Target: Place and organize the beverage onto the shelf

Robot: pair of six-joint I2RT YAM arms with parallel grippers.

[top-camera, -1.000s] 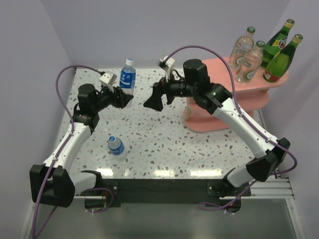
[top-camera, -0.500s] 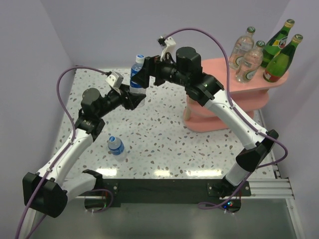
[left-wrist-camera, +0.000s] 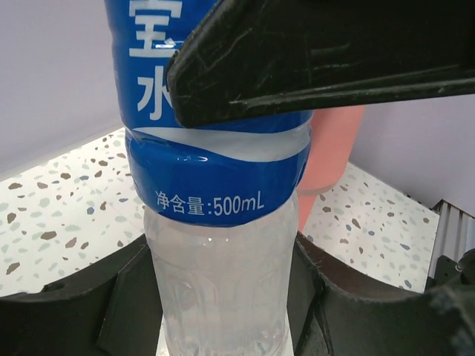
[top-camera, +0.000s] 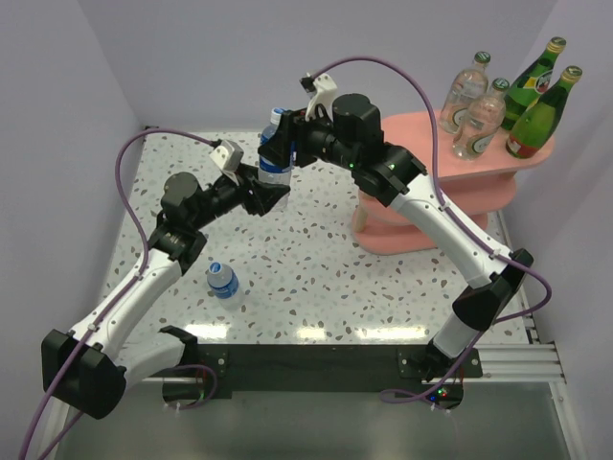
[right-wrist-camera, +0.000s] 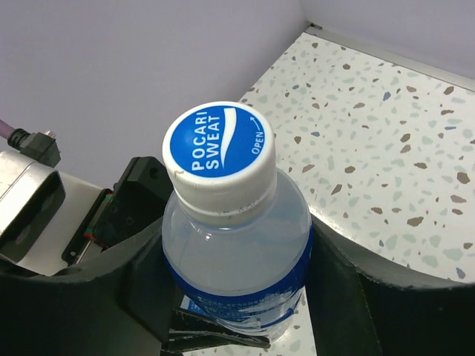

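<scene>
A clear plastic bottle [top-camera: 275,158] with a blue label and white cap [right-wrist-camera: 217,152] is held upright above the table's back middle. My left gripper [top-camera: 265,195] is shut on its clear lower body [left-wrist-camera: 219,267], one finger [left-wrist-camera: 122,308] pressed against each side. My right gripper [top-camera: 284,144] is shut on its upper part just under the shoulder [right-wrist-camera: 234,245], and one of its fingers [left-wrist-camera: 319,59] crosses the label in the left wrist view. A second blue-label bottle [top-camera: 222,281] stands on the table at front left. The pink shelf [top-camera: 479,182] stands at the right.
On the shelf's top board stand two clear bottles with green caps [top-camera: 466,91] [top-camera: 482,120] and two dark green bottles with gold caps [top-camera: 533,77] [top-camera: 544,117]. Purple walls close the table at the back and left. A purple cable [top-camera: 402,77] arcs over the right arm.
The right gripper moved a short way to the bottle and closed round its upper part. The left arm carried the bottle a little to the right and kept its grip.
</scene>
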